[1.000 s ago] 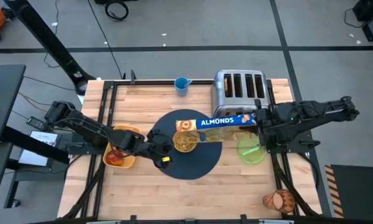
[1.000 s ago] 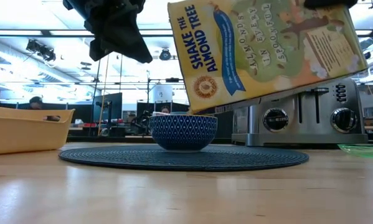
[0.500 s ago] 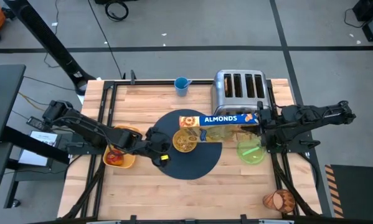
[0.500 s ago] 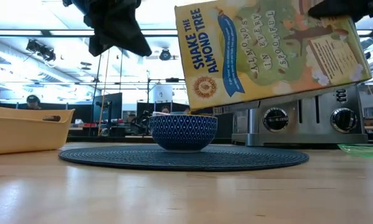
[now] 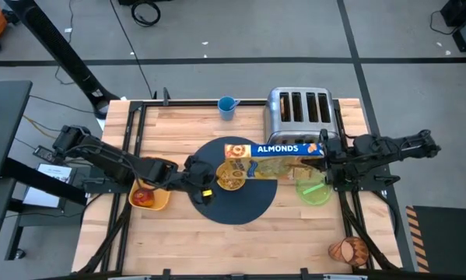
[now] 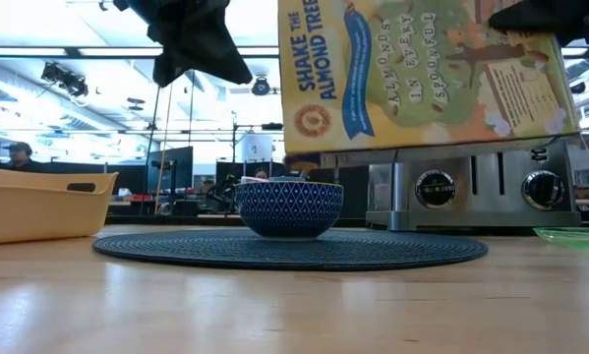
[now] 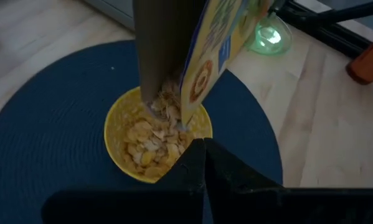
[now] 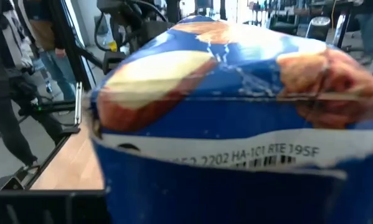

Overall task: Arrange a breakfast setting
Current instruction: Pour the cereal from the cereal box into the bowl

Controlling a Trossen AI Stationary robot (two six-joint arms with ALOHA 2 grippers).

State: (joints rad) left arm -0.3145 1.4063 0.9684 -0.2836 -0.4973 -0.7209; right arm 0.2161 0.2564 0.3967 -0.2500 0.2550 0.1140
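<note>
Table [image 5: 178, 233]: 1 bowl [image 5: 233, 176], 1 box [image 5: 283, 150].

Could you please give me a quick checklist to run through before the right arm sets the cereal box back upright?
1. Right gripper grips the cereal box: ok.
2. Box mouth is over the bowl: ok.
3. Bowl holds cereal: ok.
4. Bowl sits on the round mat: ok.
5. Left gripper, shut, is clear of the box's path: cannot tell; it hangs close beside the bowl.
6. Toaster is behind the box, not touching: ok.
</note>
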